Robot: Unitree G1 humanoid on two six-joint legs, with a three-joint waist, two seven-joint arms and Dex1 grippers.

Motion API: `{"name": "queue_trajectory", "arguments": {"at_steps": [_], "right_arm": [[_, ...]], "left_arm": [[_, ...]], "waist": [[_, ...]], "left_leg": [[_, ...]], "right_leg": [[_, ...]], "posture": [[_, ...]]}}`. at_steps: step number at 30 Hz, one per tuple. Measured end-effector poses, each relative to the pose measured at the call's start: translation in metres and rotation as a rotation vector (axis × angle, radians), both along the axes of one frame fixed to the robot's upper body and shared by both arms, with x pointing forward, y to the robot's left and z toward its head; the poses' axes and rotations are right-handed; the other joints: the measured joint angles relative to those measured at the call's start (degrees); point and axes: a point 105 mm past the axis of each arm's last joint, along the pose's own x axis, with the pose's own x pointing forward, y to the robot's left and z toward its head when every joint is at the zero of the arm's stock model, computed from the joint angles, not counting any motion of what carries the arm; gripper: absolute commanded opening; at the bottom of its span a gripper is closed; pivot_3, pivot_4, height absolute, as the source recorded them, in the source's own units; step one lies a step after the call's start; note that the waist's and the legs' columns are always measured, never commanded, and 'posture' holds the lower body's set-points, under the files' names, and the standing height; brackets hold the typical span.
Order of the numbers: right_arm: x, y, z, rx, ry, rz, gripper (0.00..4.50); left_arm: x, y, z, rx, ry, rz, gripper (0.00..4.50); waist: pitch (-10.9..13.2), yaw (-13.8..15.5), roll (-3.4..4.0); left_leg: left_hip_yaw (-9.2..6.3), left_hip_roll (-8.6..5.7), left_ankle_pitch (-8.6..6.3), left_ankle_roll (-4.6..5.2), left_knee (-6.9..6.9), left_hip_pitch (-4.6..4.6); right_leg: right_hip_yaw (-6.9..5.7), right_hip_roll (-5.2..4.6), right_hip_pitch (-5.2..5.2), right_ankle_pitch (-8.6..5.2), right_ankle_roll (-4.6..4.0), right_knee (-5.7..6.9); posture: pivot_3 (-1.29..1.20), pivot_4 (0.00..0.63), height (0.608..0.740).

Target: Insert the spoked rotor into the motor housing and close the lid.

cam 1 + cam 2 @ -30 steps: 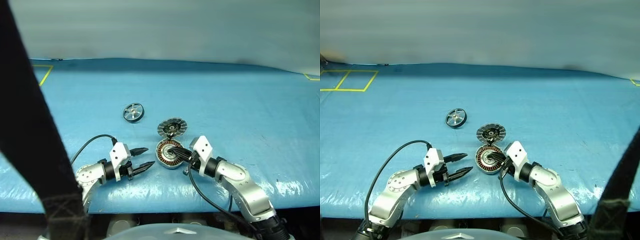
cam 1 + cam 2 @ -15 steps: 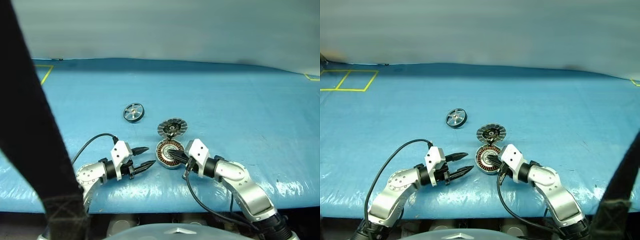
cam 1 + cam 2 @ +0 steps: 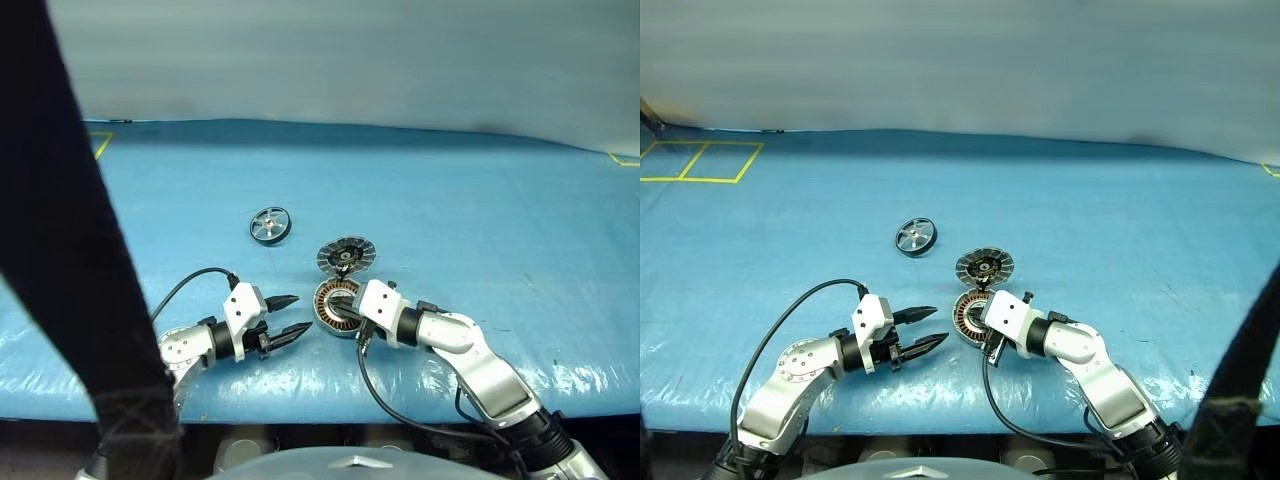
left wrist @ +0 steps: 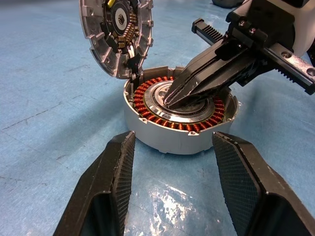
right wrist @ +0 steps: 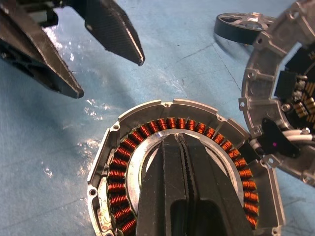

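Observation:
The motor housing (image 4: 147, 105), a ring of copper windings around a silver hub, lies on the blue table. Its lid (image 4: 115, 34) stands hinged open at the far rim, ribbed face showing. My right gripper (image 5: 177, 140) is shut, and its tips rest on the housing's hub (image 4: 162, 96). My left gripper (image 3: 287, 314) stands open just left of the housing, level with it and holding nothing. The spoked rotor (image 3: 268, 224) lies flat farther back and to the left, apart from both grippers.
A blue plastic sheet (image 3: 480, 220) covers the table, whose front edge runs just below both arms. Yellow tape marks (image 3: 700, 160) sit at the back left. A black strap (image 3: 70, 240) crosses the near left. A black cable (image 3: 790, 315) loops off the left wrist.
My right wrist has rolled and its hand has leaned further left over the housing, tips still on the hub. The left gripper, rotor and lid have stayed put.

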Motion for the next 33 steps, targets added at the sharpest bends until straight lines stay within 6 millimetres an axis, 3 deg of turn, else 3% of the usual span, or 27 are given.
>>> {"name": "queue_trajectory", "arguments": {"at_steps": [7,21,27,33], "right_arm": [[0.003,-0.007,0.008,0.226,0.138,-0.102,0.03],[-0.002,0.002,0.000,0.082,0.048,-0.060,0.03],[-0.004,0.002,0.003,0.204,0.111,-0.100,0.03],[-0.009,-0.001,0.034,0.297,0.048,-0.078,0.03]], "left_arm": [[-0.001,-0.002,-0.001,-0.001,-0.011,-0.001,2.66],[0.000,0.001,-0.005,0.002,-0.016,-0.003,2.66],[0.004,0.004,-0.004,0.000,-0.021,0.007,2.66],[0.017,0.015,0.009,-0.010,-0.069,0.055,2.66]], "waist": [[0.04,-0.22,0.05],[0.07,-0.43,0.09],[0.08,-0.23,0.08],[0.10,-0.23,0.11]], "left_leg": [[0.01,-0.02,-0.01,0.02,-0.08,-0.48],[-0.01,0.02,0.02,-0.04,-0.10,-0.39],[-0.01,0.02,0.02,-0.04,-0.10,-0.45],[-0.02,0.00,-0.01,0.01,-0.10,-0.50]], "right_leg": [[-0.04,0.29,-0.23,0.01,-0.05,0.02],[-0.02,0.41,-0.19,-0.08,0.08,0.00],[-0.01,0.40,-0.21,-0.02,0.00,0.00],[0.00,0.40,-0.22,-0.01,0.03,-0.03]], "posture": [[0.00,0.150,0.740],[0.00,0.150,0.740],[0.00,0.150,0.740],[0.00,0.150,0.740]]}}
